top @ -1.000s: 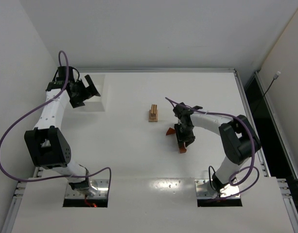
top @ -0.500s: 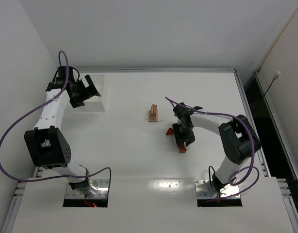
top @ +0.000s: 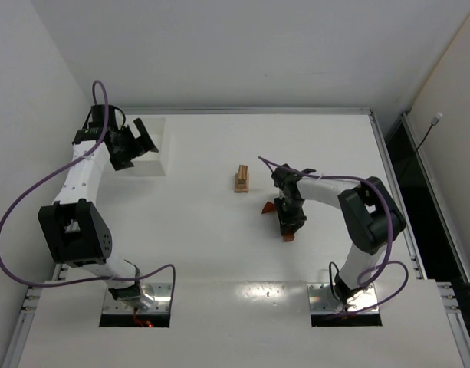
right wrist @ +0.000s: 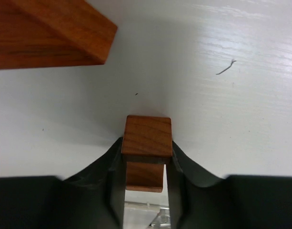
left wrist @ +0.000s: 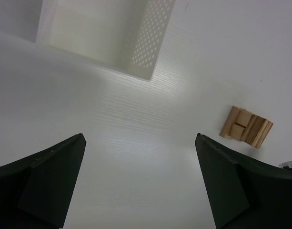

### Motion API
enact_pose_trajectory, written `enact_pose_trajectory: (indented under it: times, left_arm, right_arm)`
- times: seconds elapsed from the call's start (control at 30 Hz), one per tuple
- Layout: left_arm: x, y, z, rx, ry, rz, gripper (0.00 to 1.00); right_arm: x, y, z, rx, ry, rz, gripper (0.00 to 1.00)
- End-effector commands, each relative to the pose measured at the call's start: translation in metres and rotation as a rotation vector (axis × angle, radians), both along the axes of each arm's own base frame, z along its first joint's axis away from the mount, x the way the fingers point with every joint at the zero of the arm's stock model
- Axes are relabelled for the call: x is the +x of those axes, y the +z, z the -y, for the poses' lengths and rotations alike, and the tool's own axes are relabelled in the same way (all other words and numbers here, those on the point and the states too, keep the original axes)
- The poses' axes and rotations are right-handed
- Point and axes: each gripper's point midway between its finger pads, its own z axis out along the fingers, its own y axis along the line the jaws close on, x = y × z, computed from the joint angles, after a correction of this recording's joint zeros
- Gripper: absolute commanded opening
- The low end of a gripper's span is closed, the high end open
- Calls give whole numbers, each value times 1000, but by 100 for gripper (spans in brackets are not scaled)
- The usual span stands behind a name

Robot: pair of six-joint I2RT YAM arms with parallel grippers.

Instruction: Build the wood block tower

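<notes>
Right arm has shifted a little leftward since the earlier look, elbow swung in; left arm unchanged, parked at the far left. Right pincer [top: 288, 213] is closed on a reddish-brown block [right wrist: 146, 136]: both fingers lie flat against its side faces and the block sits right out at the tips. It has not cleared the surface [top: 219, 253]. Left pincer [left wrist: 140, 138] hangs wide open, holding nothing, just beside the white tray [left wrist: 150, 47]. Tower [top: 241, 178] is a short, narrow stack of tan pieces mid-surface, near the right pincer but apart from it. A reddish-brown wedge [right wrist: 50, 28] lies just ahead of the held block. Handling, as a judgement: small, light, rigid wood with smooth faces, so no crushing risk, but it is likely to slip or twist if pinched off-centre. Best held on two flat parallel faces, squarely and deeper between the fingers than now. Wedges want the flat triangular sides, never the slope. The narrow stack should topple at a nudge, so set the block down level.
</notes>
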Motion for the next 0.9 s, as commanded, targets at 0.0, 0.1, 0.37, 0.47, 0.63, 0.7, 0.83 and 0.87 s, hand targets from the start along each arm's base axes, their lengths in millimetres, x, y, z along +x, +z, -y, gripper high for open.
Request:
enact_pose_trajectory:
  times: [0.0,0.1,0.37,0.47,0.63,0.7,0.83,0.87]
  left_arm:
    - [1,2,-5,-9,20,19,100]
    - [-2,2,-4,-3,13,20,100]
    - [-37,7,59,-196,-324,131,100]
    - [-64,10,97,-389,-501,194,100]
    - [-104,40,156,-576,-762,272,100]
    - [-113,50,175,-604,-857,292,100]
    - [-125,79,201,-720,-967,315,99]
    - [-119,85,202,-716,-973,351,97]
  right_arm:
    - [9,-9,-6,7,5,12,13]
    - [16,-5,-11,25,18,28,0]
    - [52,62,-72,432,89,159,0]
    - [65,100,-97,643,76,202,0]
    - [107,193,-132,1049,47,318,0]
    - [122,227,-142,1148,70,398,0]
    - [145,280,-159,1304,51,455,0]
    - [152,289,-163,1330,20,437,0]
